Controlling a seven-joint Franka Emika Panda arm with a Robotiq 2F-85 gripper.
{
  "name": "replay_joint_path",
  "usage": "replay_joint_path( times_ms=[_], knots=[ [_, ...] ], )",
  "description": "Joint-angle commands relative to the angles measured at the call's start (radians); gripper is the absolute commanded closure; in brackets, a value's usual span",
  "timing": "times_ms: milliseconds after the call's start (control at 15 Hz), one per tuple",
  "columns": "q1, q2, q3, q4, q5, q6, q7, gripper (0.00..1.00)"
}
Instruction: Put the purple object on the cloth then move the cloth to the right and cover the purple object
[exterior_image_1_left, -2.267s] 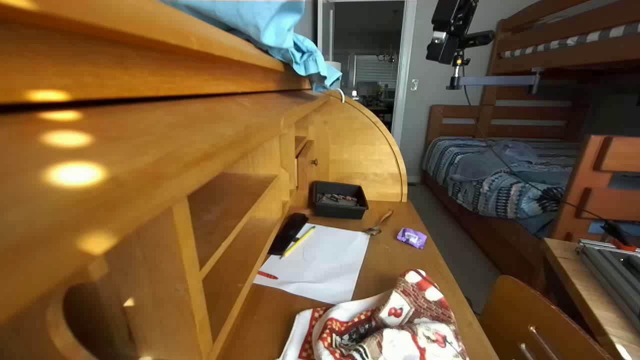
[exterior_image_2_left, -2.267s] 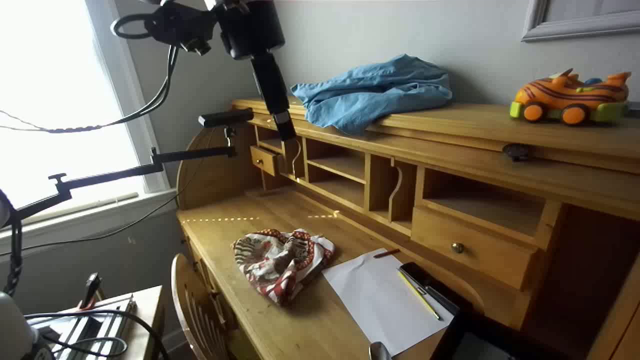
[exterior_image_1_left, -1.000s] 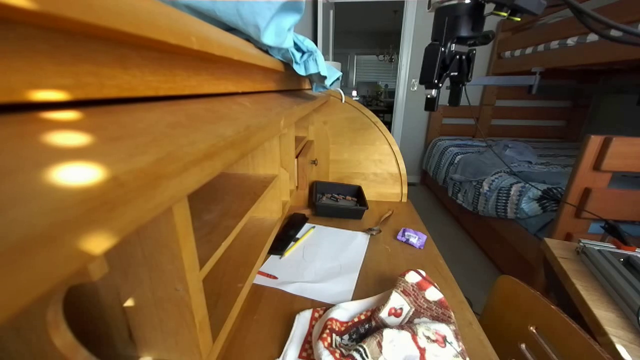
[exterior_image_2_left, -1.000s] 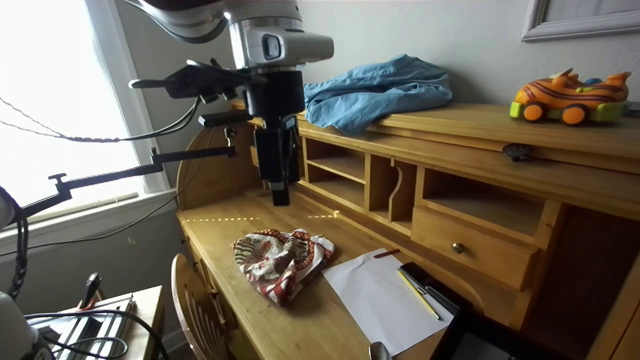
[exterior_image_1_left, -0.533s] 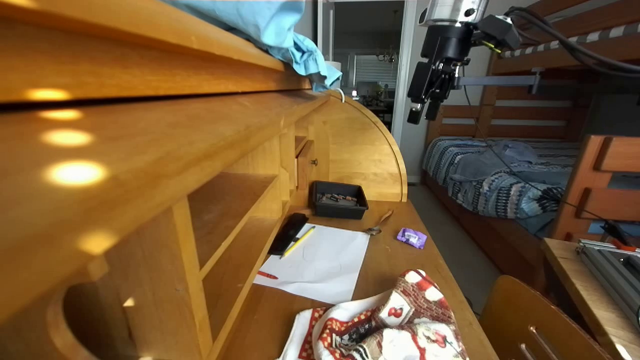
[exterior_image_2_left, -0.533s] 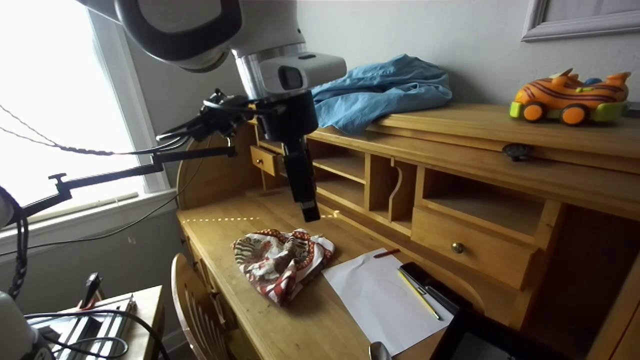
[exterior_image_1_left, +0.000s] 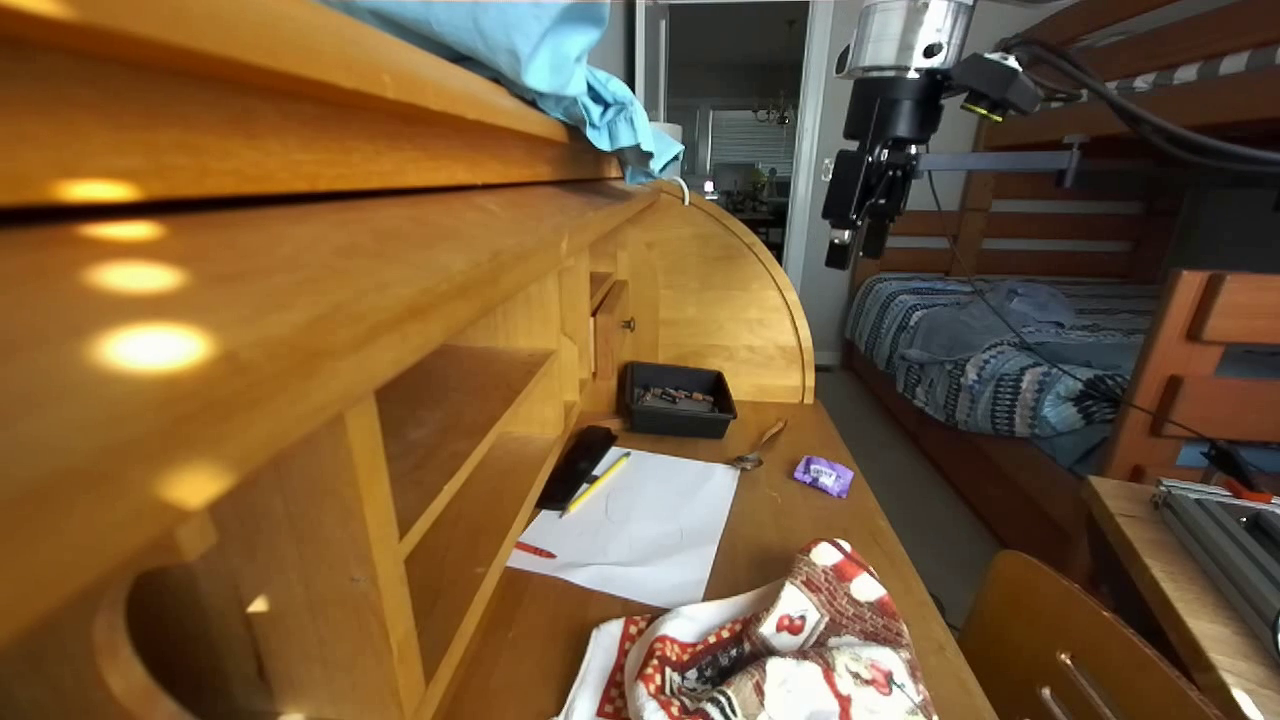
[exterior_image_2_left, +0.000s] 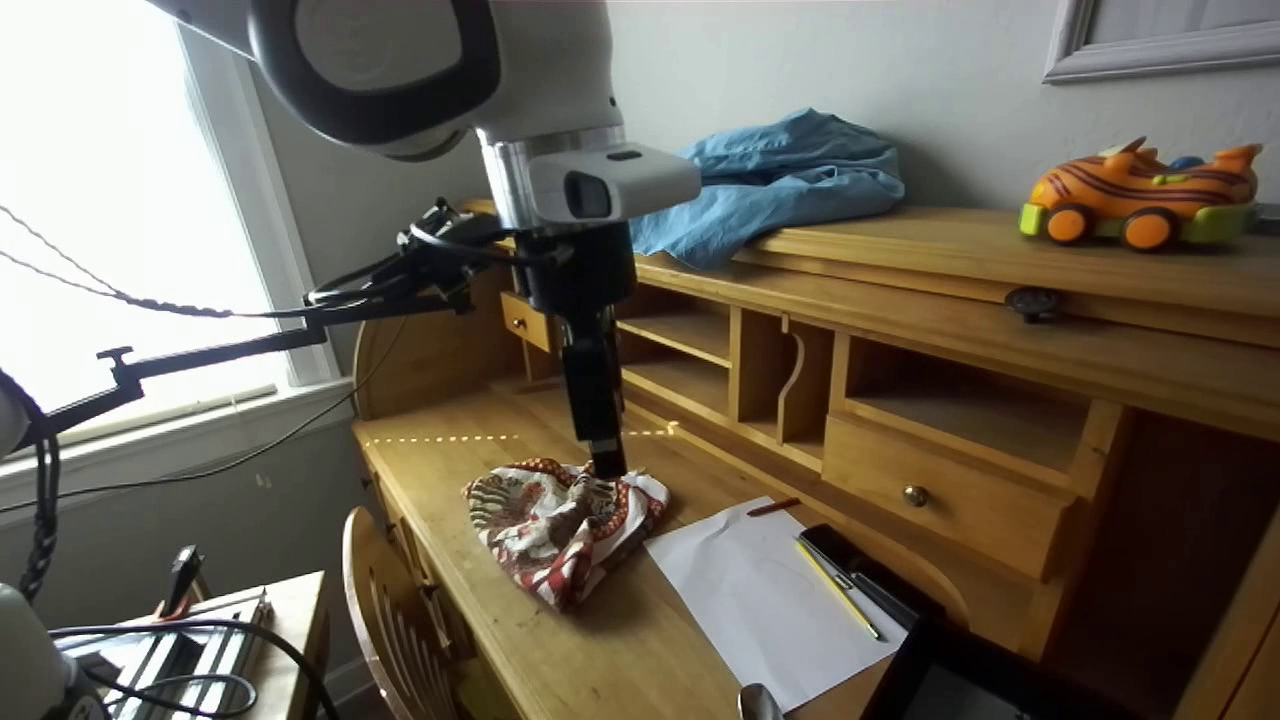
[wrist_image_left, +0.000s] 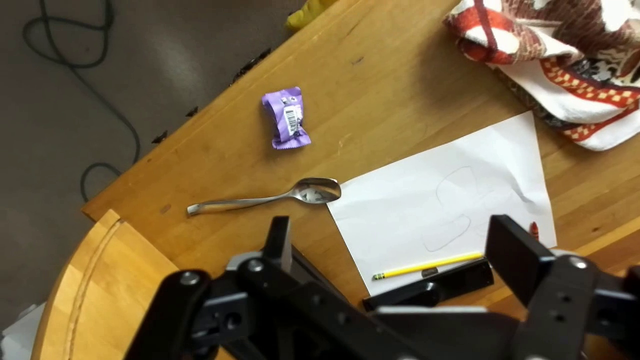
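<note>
Gripper (wrist_image_left: 389, 241) lowered; purple object (wrist_image_left: 288, 120): long axis roughly up-down in wrist view.

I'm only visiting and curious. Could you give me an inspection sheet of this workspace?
Surface: wooden desk, with a few small marks
Job's things: purple packet on the desk, apart from the rumpled cloth
Clutter: paper, pencil, crayon, black object, spoon, tray of small items
End effector: open, holding nothing, above the desk
Cables: dark cables beside the arm; cord on the floor
Surroundings: chair by the desk, bed beyond; blue fabric and toy car on the desk's upper ledge
</note>
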Motion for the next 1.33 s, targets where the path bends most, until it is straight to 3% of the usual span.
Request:
replay_joint_path(
  times_ms=[0, 400, 667, 867, 1267],
  knots=[
    [0.007, 0.045, -0.020, -0.004, 0.019, 0.043, -0.035, 0.00],
    [0.024, 0.079, -0.046, -0.093, 0.027, 0.283, -0.176, 0.00],
    [0.080, 0.114, -0.096, -0.140, 0.191, 0.392, -0.376, 0.00],
    [0.092, 0.148, -0.116, -0.136, 0.261, 0.358, -0.458, 0.00],
    [0.028, 0.241, -0.099, -0.113, 0.101, 0.322, -0.353, 0.00]
  ],
)
